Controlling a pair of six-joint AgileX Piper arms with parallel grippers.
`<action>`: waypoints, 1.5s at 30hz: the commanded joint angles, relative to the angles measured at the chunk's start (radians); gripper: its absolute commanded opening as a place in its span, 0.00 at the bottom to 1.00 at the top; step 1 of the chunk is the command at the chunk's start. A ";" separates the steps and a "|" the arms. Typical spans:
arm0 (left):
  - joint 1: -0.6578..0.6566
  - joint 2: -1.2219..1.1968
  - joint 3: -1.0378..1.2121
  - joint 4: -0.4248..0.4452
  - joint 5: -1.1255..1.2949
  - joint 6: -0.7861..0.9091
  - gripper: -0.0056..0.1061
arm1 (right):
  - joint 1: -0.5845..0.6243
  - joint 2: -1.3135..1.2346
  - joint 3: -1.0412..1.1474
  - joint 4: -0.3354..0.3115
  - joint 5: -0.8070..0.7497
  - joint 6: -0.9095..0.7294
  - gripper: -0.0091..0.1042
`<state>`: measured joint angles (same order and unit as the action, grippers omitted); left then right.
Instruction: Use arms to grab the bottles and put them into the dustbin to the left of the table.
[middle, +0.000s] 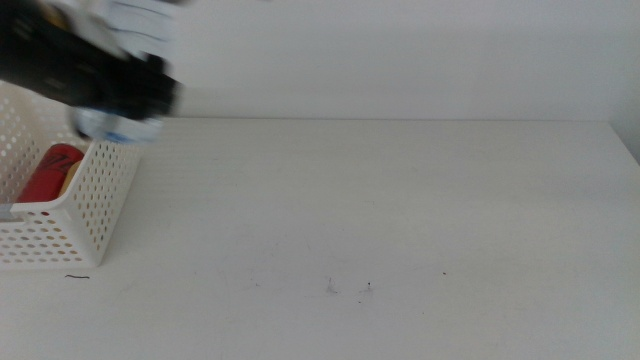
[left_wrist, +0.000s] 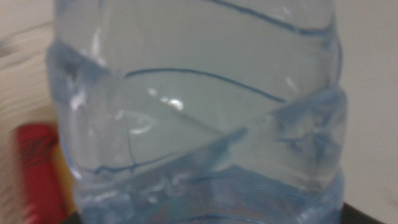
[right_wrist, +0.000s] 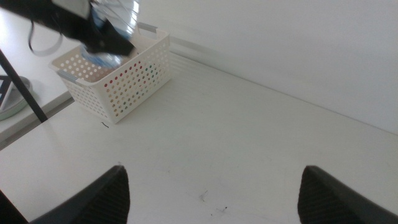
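Left gripper (middle: 128, 100): clamped on the clear water bottle (left_wrist: 199, 118), held above the near rim of the dustbin (middle: 100, 190) at the table's left end; motion blur softens its outline in the middle view.
Water bottle: fills the left wrist view, its ribbed clear wall close to the lens; in the middle view its upper part shows above the gripper and its lower part beneath, not yet inside the basket.
Dustbin: white perforated basket standing on the table (middle: 400, 220); the red can (middle: 52, 172) lies inside, with a yellowish shape beside it, probably the tea bottle, though too little shows to be sure.
Right gripper (right_wrist: 211, 199): jaws spread wide and holding nothing, waiting over bare tabletop well apart from the basket.
Table: no container remains on it in any view.
Progress (judgement): the can is binned, the tea bottle probably so; the water bottle appears to be the last item, awaiting release over the basket.
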<state>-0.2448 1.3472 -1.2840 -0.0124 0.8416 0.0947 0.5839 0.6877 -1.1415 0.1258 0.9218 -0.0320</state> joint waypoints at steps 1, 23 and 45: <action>0.092 0.010 -0.076 0.012 0.062 0.029 0.16 | 0.002 0.004 -0.008 -0.007 -0.010 -0.001 0.87; 0.463 0.483 -0.378 -0.004 0.225 0.174 0.16 | 0.002 0.004 -0.008 -0.007 -0.010 -0.001 0.87; 0.463 0.679 -0.403 -0.044 0.121 0.305 0.78 | 0.002 0.004 -0.008 -0.007 -0.010 -0.001 0.87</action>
<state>0.2171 2.0424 -1.6724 -0.0609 0.9831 0.3932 0.5839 0.6877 -1.1415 0.1258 0.9218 -0.0301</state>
